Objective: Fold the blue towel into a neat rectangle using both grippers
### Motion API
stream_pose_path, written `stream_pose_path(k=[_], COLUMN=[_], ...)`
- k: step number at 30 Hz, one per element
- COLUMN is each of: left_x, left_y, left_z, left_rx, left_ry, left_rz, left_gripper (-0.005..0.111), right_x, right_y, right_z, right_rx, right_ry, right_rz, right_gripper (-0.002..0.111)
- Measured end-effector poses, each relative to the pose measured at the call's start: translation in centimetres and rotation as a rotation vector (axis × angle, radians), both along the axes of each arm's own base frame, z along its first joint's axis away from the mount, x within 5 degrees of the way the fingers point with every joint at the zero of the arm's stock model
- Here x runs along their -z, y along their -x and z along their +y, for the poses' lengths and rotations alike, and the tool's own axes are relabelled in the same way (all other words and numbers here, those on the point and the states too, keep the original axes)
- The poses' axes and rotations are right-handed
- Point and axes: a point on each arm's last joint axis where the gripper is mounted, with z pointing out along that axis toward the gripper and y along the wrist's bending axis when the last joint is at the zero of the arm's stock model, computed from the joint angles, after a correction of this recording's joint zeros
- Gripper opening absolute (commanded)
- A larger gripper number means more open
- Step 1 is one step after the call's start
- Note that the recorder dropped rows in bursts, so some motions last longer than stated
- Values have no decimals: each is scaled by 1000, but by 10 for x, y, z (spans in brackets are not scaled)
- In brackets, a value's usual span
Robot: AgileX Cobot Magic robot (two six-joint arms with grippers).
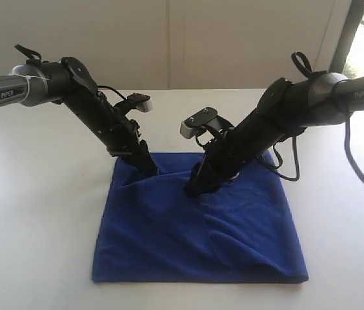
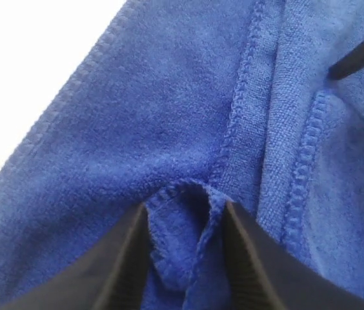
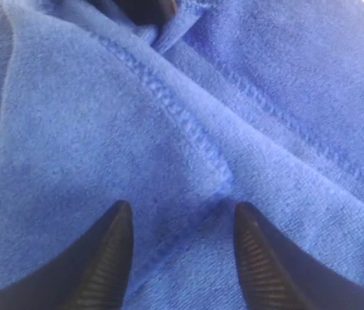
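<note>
I read this as the pick-up for the next fold. The royal-blue terry towel [image 1: 195, 239] lies spread in the middle of the flat white table [image 1: 40, 194], its front hem set back from the table's near edge. It looks already doubled, with a loose flap rumpled on top.

Both black pointed claws are down at the loose flap's edge. The left gripper [image 2: 185, 213] has a bunched ridge of hem filling the gap between its ribbed fingers [image 2: 127, 258], which are still closing on the towel. The right gripper [image 3: 182, 206] stands with its fingers spread over flat cloth where a stitched edge [image 3: 188, 129] crosses. It holds nothing that I can see.

Next, I judge both claws must close on the hem. Both should then lift together and carry the far edge toward the near edge of the table, keeping the corners level.

The cloth is soft, short-piled and limp, with overlocked seams. It sags and creases readily, so an uneven pull would skew the rectangle.
</note>
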Motion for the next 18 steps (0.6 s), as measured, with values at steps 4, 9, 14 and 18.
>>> stream_pose_path(k=[4, 9, 14, 18], left_x=[0, 0, 0, 0], left_y=[0, 0, 0, 0], left_z=[0, 0, 0, 0], left_rx=[-2, -2, -2, -3], left_ry=[2, 2, 2, 2], left_rz=[-1, -1, -1, 0], left_gripper=[19, 0, 0, 0], right_x=[4, 8, 7, 7], right_y=[-2, -3, -2, 1], right_z=[1, 4, 5, 6], right_rx=[1, 1, -12, -29], right_ry=[-15, -51, -59, -68], right_rz=[-6, -1, 9, 29], right_gripper=[44, 31, 14, 3])
